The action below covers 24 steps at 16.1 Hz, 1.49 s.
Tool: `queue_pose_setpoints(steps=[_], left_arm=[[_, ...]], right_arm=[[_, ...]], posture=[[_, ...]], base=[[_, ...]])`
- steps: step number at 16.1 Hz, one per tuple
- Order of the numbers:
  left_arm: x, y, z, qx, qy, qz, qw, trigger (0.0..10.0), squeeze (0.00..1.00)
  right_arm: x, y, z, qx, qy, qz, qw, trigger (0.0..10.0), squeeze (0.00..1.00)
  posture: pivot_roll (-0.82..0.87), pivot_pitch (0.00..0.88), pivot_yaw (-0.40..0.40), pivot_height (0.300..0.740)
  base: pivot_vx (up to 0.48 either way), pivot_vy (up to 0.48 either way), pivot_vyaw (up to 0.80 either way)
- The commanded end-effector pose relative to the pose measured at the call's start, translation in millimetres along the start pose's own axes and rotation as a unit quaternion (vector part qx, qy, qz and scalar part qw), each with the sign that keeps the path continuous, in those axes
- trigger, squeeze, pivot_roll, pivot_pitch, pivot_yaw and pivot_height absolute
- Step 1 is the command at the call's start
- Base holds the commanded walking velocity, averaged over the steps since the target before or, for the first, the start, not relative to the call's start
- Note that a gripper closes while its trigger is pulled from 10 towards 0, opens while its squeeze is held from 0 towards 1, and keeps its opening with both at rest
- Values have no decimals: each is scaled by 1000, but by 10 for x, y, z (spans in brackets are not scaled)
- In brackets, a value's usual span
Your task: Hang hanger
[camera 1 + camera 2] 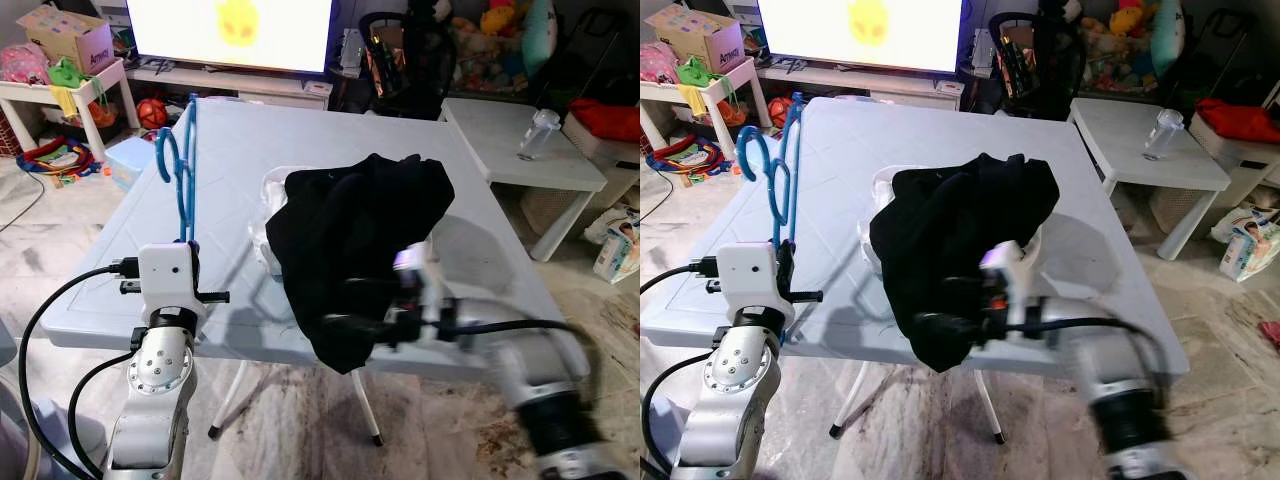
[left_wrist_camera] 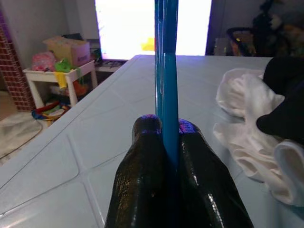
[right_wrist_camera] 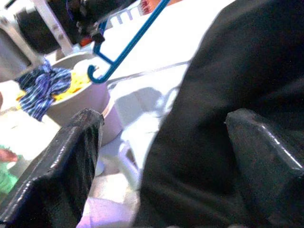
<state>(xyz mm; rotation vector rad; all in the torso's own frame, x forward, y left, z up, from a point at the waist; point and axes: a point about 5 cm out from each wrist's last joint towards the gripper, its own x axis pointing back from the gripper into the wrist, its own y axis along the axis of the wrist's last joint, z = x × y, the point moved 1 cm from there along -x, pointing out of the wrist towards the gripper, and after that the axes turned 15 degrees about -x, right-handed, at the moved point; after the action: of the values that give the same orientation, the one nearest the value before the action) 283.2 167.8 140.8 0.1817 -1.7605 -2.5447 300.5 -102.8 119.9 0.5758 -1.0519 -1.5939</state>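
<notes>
The left gripper (image 2: 166, 156) holds the blue plastic hanger (image 1: 178, 165) upright over the pale blue plastic table's (image 1: 230, 150) near-left edge, at about 9 o'clock from the black garment (image 1: 355, 250), its jaws clamped together on the hanger's bar. The right gripper (image 3: 166, 156), at about 6 o'clock below the garment, has its jaws spread apart around the hanging black cloth. A white cloth (image 2: 247, 123) lies bunched under the garment on the table.

Blue hanger (image 1: 178, 160): smooth glossy plastic. Black garment (image 1: 350, 250): matt cloth. Table (image 1: 240, 150): smooth pale plastic, embossed lines.
</notes>
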Motion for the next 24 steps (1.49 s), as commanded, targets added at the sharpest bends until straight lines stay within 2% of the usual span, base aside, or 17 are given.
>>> queue_pose_setpoints(steps=[1, 2, 3, 4, 6, 7, 8, 10, 12, 13, 15, 17, 20, 21, 22, 23, 24], left_arm=[[4, 89, 3, 1, -3, -17, 1000, 10000, 0], [11, 125, 54, -1, 9, -24, 1000, 10000, 0], [34, 107, 98, -2, 20, -18, 1000, 10000, 0], [49, 98, 94, -2, 20, -16, 1000, 10000, 0], [87, 98, 101, -2, 24, -13, 1000, 10000, 0], [103, 106, 106, -1, 27, -13, 1000, 10000, 0], [116, 110, 118, 0, 31, -12, 999, 10000, 0], [147, 105, 138, -2, 35, -9, 999, 10000, 0], [163, 98, 144, -2, 37, -6, 999, 10000, 0], [164, 97, 142, -2, 38, -4, 999, 10000, 0], [168, 97, 125, -1, 38, -2, 999, 10000, 0], [175, 114, 123, -4, 36, -5, 999, 10000, 0], [184, 85, 180, -10, 43, 0, 999, 10000, 0], [175, 104, 170, -16, 39, -6, 999, 10000, 0], [172, 108, 169, -16, 39, -7, 999, 10000, 0], [159, 108, 182, -15, 41, -7, 999, 10000, 0], [152, 110, 181, -14, 41, -7, 999, 10000, 0]], right_arm=[[26, 24, -22, 4, -15, 6, 1000, 10000, 1000], [-56, -33, -3, 4, -9, 18, 1000, 10000, 1000], [-219, -116, -62, -10, -21, 31, 999, 10000, 1000], [-257, -129, -98, -10, -36, 33, 999, 10000, 1000], [-378, -61, -234, 12, -98, 24, 995, 10000, 1000], [-405, -9, -275, 9, -116, 19, 993, 10000, 1000], [-433, 29, -318, 17, -138, 29, 990, 10000, 1000], [-509, 126, -460, 32, -219, 37, 974, 10000, 1000], [-606, 229, -506, 41, -264, 30, 963, 10000, 1000], [-688, 350, -510, 53, -302, 14, 952, 10000, 1000], [-789, 542, -476, 57, -335, -32, 940, 10000, 1000], [-838, 724, -451, 69, -376, -71, 921, 10000, 1000], [-870, 908, -415, 19, -419, -136, 898, 10000, 1000], [-908, 1040, -355, -8, -410, -180, 894, 10000, 945], [-920, 1066, -339, -9, -404, -186, 895, 10000, 945], [-932, 1132, -302, 16, -390, -196, 900, 10000, 0], [-903, 1157, -307, 29, -386, -203, 899, 10000, 0]], posture=[[179, 0, -88, 740], [197, 0, -92, 740], [203, 0, -96, 740], [210, 0, -101, 740], [223, 0, -112, 740], [237, 0, -123, 740], [240, 0, -126, 740], [249, 0, -136, 740], [253, 0, -142, 740], [254, 0, -148, 740], [262, 0, -154, 740], [281, 0, -162, 740], [302, 0, -164, 740], [306, 0, -169, 740], [306, 0, -169, 740], [294, 0, -164, 740], [287, 0, -162, 740]], base=[[0, 0, 0], [0, 0, 0], [0, 0, 0], [0, 0, 0], [0, 0, 0], [0, 0, 0], [0, 0, 0], [0, 0, 0], [0, 0, 0], [0, 0, 0], [0, 0, 0], [0, 0, 0], [0, 0, 0], [0, 0, 0], [0, 0, 0], [0, 0, 0], [0, 0, 0]])
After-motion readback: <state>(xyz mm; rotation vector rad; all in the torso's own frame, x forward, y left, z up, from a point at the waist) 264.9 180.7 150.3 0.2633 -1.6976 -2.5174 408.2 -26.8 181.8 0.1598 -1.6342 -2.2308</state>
